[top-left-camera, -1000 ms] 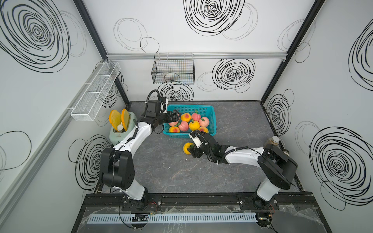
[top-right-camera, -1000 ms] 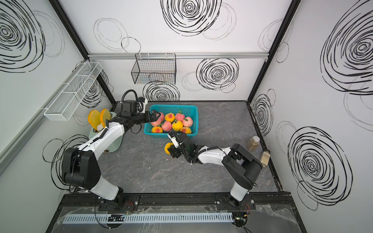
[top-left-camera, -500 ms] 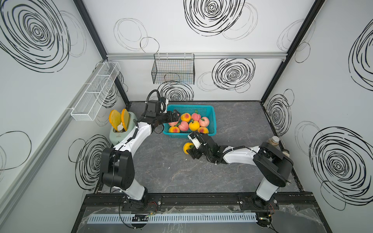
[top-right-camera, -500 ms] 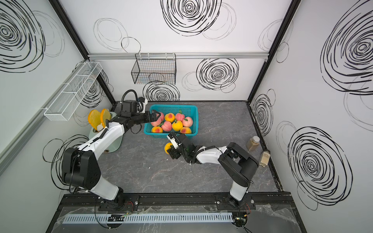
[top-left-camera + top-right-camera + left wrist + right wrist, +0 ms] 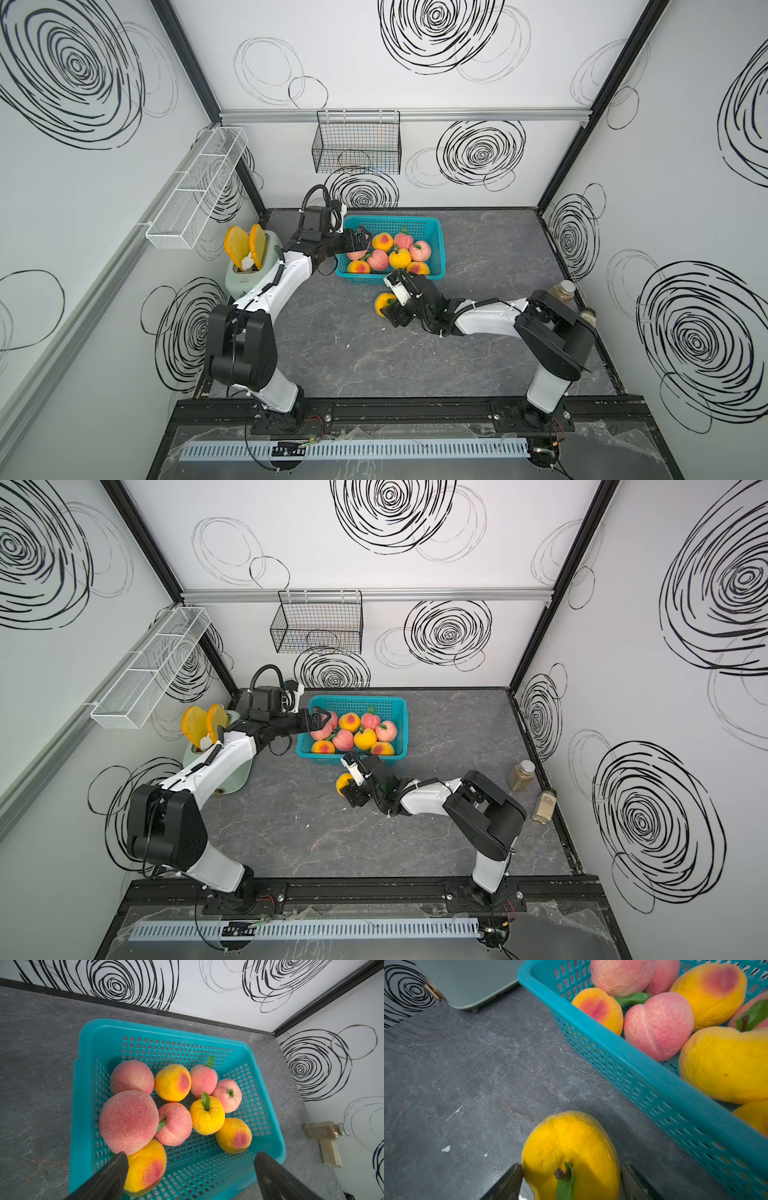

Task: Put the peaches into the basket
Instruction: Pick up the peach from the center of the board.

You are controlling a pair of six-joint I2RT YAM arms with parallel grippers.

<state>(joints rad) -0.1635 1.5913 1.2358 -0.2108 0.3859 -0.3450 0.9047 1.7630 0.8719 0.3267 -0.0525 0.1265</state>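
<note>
Two arms reached toward the turquoise basket [image 5: 439, 249], nine peaches [image 5: 172, 1082] inside.
Left arm [image 5: 270, 295] stretched over the basket's end, left gripper [image 5: 190, 1157] spread wide, grasping nothing, half hiding a pink peach [image 5: 325, 732] in both top views. Right arm [image 5: 490, 320] lay low, right gripper [image 5: 571, 1169] clenched on a yellow peach [image 5: 569, 1140] just outside the near wall; frame edge cut its underside, table [image 5: 467, 1064] contact unclear.
</note>
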